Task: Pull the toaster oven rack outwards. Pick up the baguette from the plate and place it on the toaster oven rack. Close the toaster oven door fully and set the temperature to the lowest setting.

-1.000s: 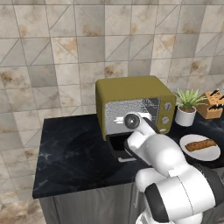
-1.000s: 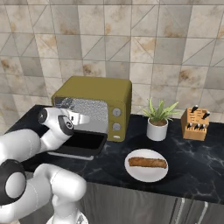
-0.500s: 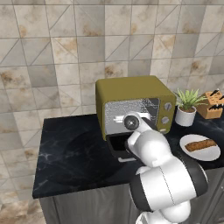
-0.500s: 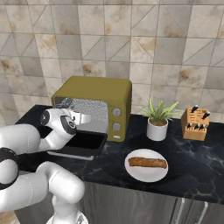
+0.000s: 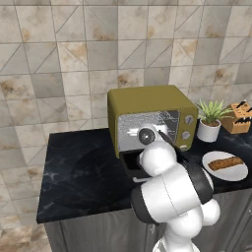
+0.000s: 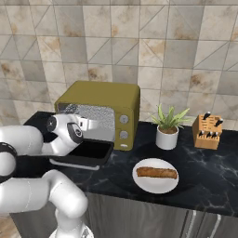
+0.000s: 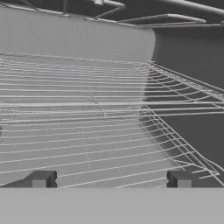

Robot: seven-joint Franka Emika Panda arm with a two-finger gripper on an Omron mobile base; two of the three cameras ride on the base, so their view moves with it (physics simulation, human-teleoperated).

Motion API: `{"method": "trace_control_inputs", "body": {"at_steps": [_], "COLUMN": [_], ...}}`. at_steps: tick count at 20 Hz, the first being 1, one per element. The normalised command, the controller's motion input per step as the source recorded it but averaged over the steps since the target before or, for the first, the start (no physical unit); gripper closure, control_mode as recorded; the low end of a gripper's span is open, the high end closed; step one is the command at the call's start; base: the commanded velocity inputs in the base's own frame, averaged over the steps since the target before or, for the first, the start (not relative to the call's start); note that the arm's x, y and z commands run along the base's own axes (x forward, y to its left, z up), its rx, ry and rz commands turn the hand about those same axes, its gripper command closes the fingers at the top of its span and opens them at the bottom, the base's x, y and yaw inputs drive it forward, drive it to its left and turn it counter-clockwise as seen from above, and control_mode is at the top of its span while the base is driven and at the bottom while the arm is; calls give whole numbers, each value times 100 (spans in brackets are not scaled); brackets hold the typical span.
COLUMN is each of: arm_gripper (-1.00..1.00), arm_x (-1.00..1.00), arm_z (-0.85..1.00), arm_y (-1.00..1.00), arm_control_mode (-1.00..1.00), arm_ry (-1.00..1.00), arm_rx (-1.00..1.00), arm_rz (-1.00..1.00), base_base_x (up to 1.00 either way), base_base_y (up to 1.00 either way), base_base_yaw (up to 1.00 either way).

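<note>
The olive-yellow toaster oven (image 5: 147, 101) (image 6: 104, 95) stands on the black counter. Its door (image 6: 90, 151) (image 5: 129, 162) hangs open, lying flat in front of it. My gripper (image 7: 111, 179) (image 6: 94, 124) is at the oven's mouth, open, with nothing between the fingertips (image 7: 41, 178). Just ahead of them, the silvery wire rack (image 7: 87, 127) spreads across the cavity. The orange-brown baguette (image 6: 157, 173) (image 5: 226, 162) lies on the white plate (image 6: 155, 185) (image 5: 221, 173), to the right of the oven.
A potted plant (image 6: 168, 128) (image 5: 210, 120) and a wooden knife block (image 6: 208, 131) (image 5: 238, 117) stand at the back right of the counter. Grey knobs (image 6: 123, 126) run down the oven's right front. A tiled wall rises behind.
The arm's elbow has swung to the left while the hand stays at the oven's mouth. The jaws stay open, and the baguette and plate have not moved.
</note>
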Motion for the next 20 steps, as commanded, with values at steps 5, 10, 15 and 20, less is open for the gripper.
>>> {"method": "trace_control_inputs", "body": {"at_steps": [5, 10, 15, 20], "arm_gripper": [-100, -100, -100, -100], "arm_x": [27, 27, 22, 16], "arm_z": [0, -5, -13, -12], "arm_y": [0, 0, 0, 0], "arm_control_mode": [-100, -100, -100, -100], "arm_ry": [0, 0, 4, 3], "arm_rx": [0, 0, 1, 1], "arm_rz": [0, 0, 0, 0], "base_base_x": [0, 0, 0, 0], "base_base_y": [0, 0, 0, 0], "base_base_yaw": [0, 0, 0, 0]}}
